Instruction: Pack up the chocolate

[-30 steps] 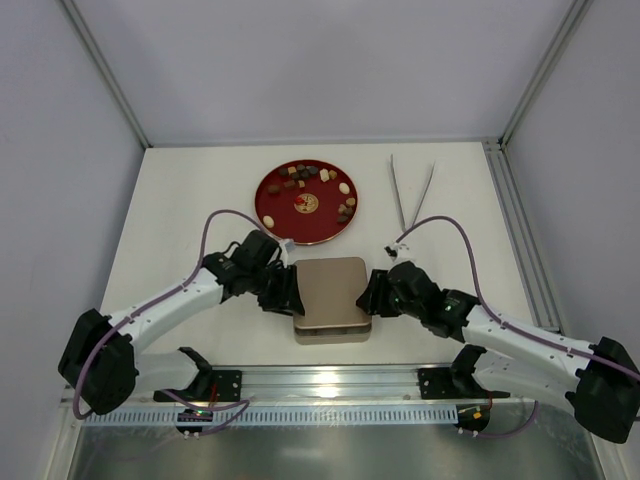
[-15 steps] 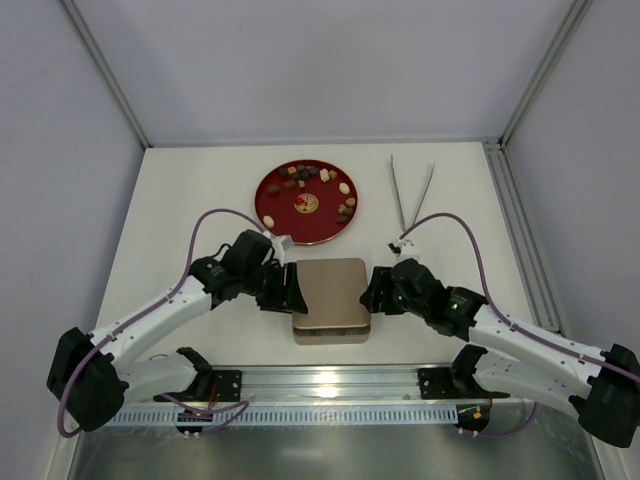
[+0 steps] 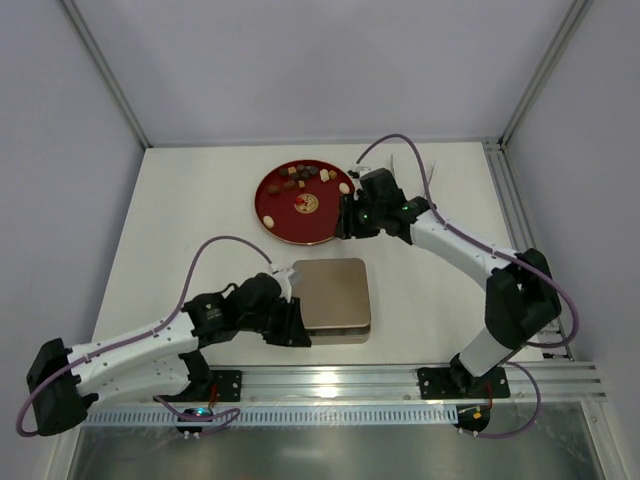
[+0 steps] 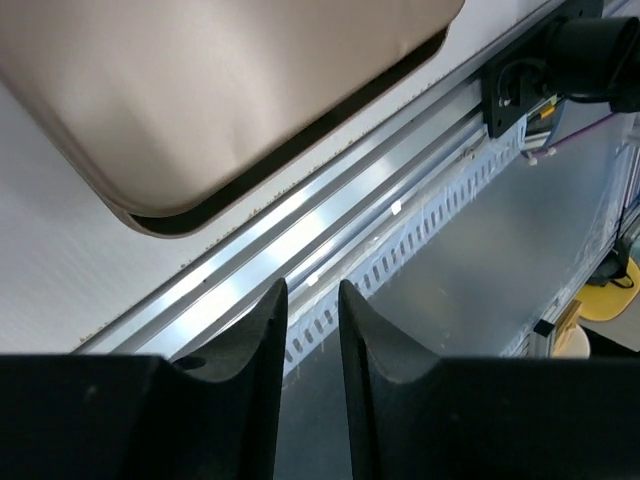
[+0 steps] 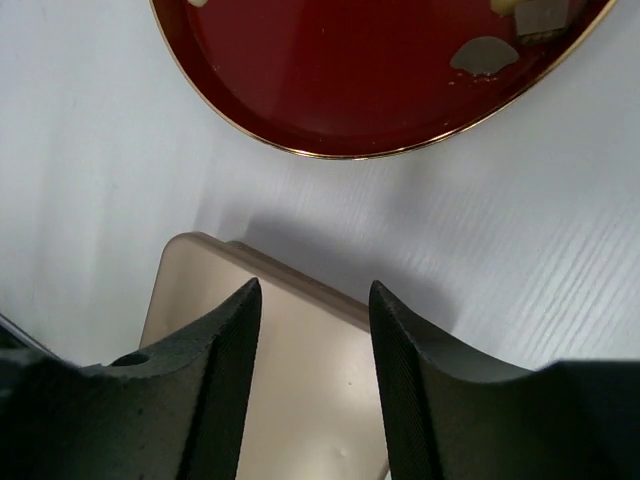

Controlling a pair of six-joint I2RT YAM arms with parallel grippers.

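White table [image 3: 200, 190] up top, and on it is the tan square tin [image 3: 335, 290], lid on, sitting near the arms. Just behind it is the red plate [image 3: 285, 215], and that's where the chocolate [image 3: 303, 172] is, all loose pieces. Left gripper [image 3: 300, 328] is at the tin's near-left corner, jaws only a sliver apart, nothing in them. Right gripper [image 3: 343, 221] hovers at the plate's right edge, jaws wide apart, empty too.
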